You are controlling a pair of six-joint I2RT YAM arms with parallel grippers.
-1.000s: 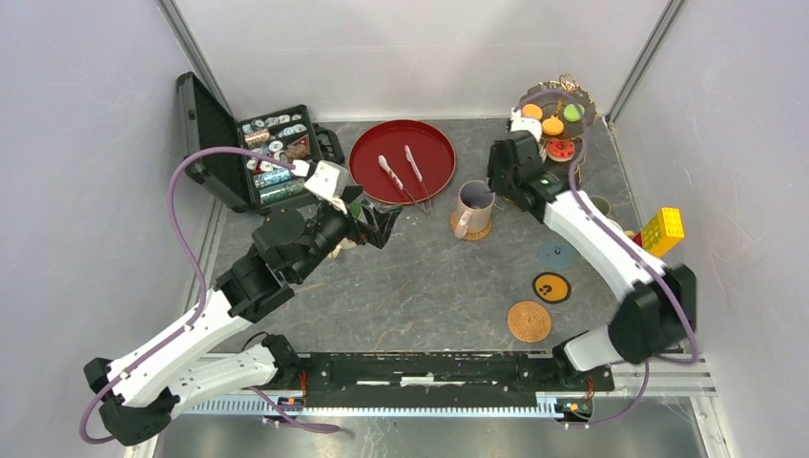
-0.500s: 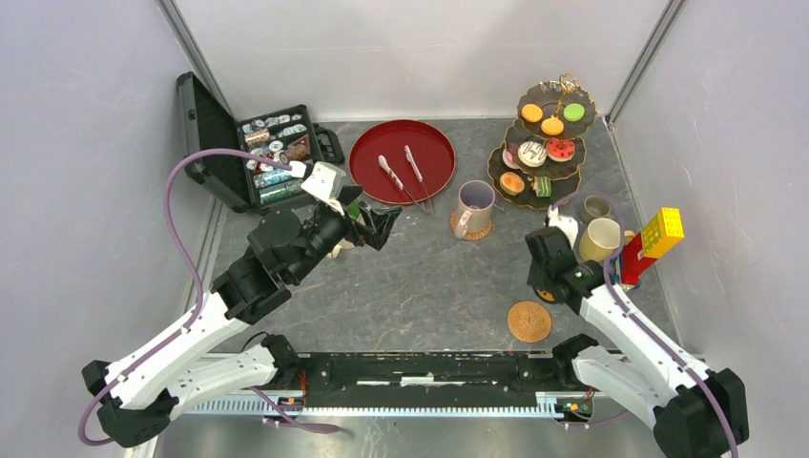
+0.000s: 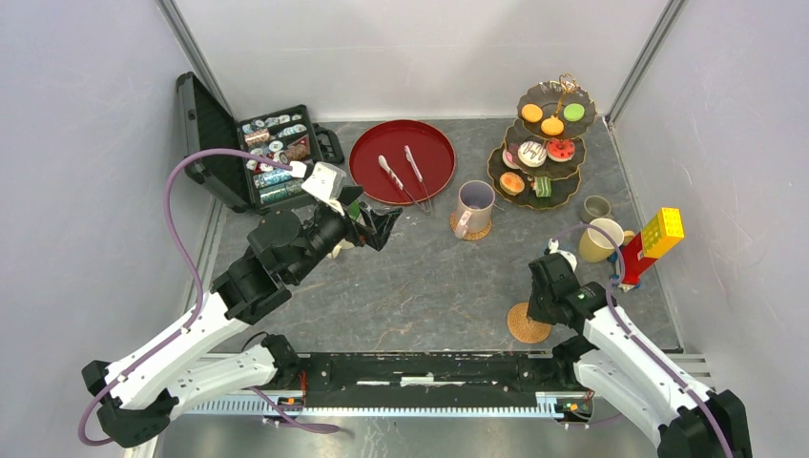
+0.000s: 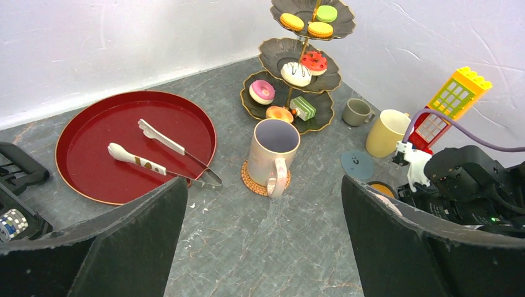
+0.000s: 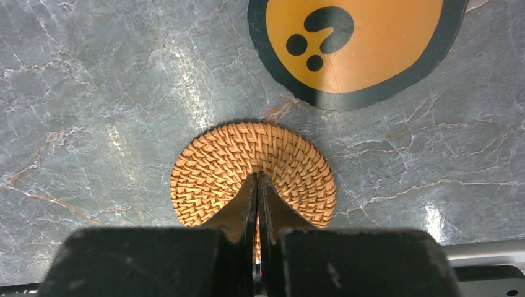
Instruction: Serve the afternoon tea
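Coaster (image 5: pixel 216 161) at 5 o'clock is hovered over by right gripper (image 5: pixel 257 180), jaws pressed together, nothing pinched, probably for pushing it. Left gripper (image 4: pixel 263 185) is held spread, empty. Stand (image 3: pixel 568 193) is set at 1 o'clock.

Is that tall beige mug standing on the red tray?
No, the beige mug stands on a woven coaster on the table, beside the red tray and not on it.

White link shells, black joint housings on left arm (image 3: pixel 186 342) and right arm (image 3: pixel 625 343). Purple cable (image 3: pixel 173 191) looped off each wrist. Matte black fingers (image 4: pixel 93 253), scuffed grey along edges.
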